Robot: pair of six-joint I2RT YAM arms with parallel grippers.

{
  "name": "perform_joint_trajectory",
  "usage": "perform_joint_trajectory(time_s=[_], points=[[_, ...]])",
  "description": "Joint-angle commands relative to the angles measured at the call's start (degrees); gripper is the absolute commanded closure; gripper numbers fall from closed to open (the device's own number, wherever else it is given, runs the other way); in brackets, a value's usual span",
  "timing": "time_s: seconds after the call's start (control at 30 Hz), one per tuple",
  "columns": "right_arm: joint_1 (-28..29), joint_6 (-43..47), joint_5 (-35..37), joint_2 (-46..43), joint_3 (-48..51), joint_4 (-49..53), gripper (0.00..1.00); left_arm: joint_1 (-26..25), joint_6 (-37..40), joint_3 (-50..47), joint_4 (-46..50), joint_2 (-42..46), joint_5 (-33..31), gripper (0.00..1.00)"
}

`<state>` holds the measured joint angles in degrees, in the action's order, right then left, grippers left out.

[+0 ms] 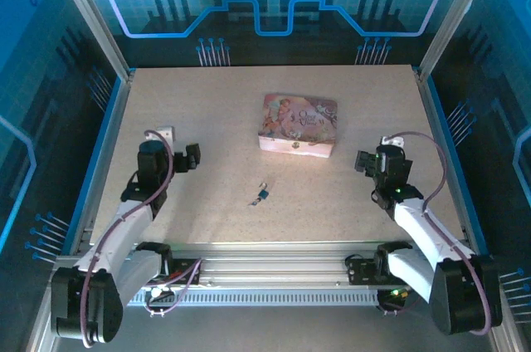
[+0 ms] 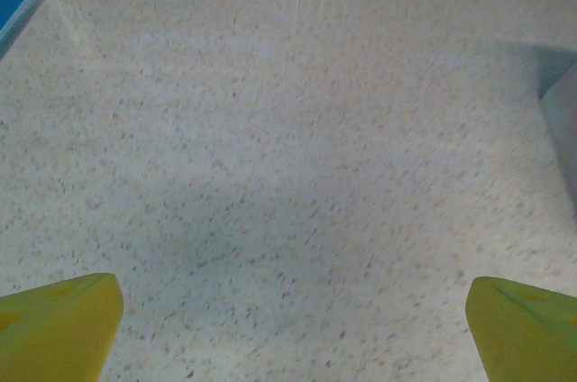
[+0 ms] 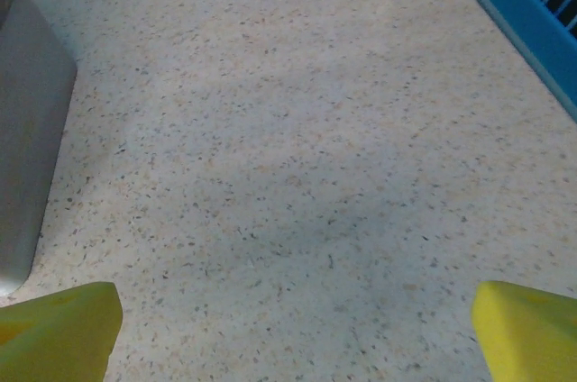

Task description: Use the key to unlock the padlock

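Both pairs of jaws wide, empty

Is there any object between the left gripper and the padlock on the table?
Nothing visible. Only bare table lies between the open left gripper and the padlock. The pink box stands farther back, off that line.

I see a pink box (image 1: pixel 299 124) with pictures on its lid. It lies flat on my speckled desk (image 1: pixel 207 107), near the back. Blue edges (image 1: pixel 104 149) run along the sides.
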<state>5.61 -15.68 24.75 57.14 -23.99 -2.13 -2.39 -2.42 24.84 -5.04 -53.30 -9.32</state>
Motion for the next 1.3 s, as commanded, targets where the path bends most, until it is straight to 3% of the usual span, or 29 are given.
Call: perform_joint_trajectory(time_s=[0.0,0.37,0.6,0.8,0.93,1.1,1.27], points=[[-1.9,3.4,-5.6,3.4,0.3,-15.3,0.0,0.4,3.6,-3.8,-12.5,-1.0,-1.5,0.01],[-2.0,9.7,-7.2,13.3,6.3,-39.7,0.0,0.5,2.4,-10.8,-40.0,-16.3,-1.0,0.01],[-2.0,11.2,-9.8,20.0,5.9,-45.2,0.0,0.5,2.8,-10.1,-51.5,-25.7,0.0,0.01],[-1.8,12.4,-12.5,25.8,4.2,-47.5,0.0,0.5,3.6,-12.8,-69.0,-37.5,1.7,0.01],[-1.5,13.4,-13.6,28.8,0.8,-43.9,0.0,0.5,3.5,-10.5,-62.8,-36.2,1.5,0.01],[-1.3,13.5,-13.1,28.8,0.4,-42.9,0.0,1.0,3.5,-3.0,-47.9,-35.5,4.4,0.01],[-1.2,13.5,-13.1,28.8,0.5,-43.0,0.0,1.6,3.0,-2.9,-47.8,-35.6,4.2,0.01]])
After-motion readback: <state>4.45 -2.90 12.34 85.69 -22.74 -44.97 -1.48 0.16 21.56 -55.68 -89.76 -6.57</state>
